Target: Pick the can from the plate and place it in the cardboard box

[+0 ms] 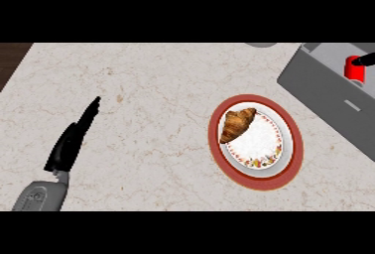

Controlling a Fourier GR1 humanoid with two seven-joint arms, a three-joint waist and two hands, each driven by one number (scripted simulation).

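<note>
A red can (355,73) stands upright at the far right, over the grey box (322,96) that runs along the upper right corner. Black fingers of my right hand (365,59) come in from the right edge and wrap the can's top; the rest of that hand is out of view. The red-rimmed plate (287,171) lies right of centre, its white middle carrying a brown croissant (238,125) and no can. My left hand (67,146) rests open at the left on the counter, fingers straight and pointing up and away.
The marbled counter (147,99) spreads between my left hand and the plate. A dark strip (11,59) edges the counter at the upper left. A grey round object (260,44) peeks in at the top edge.
</note>
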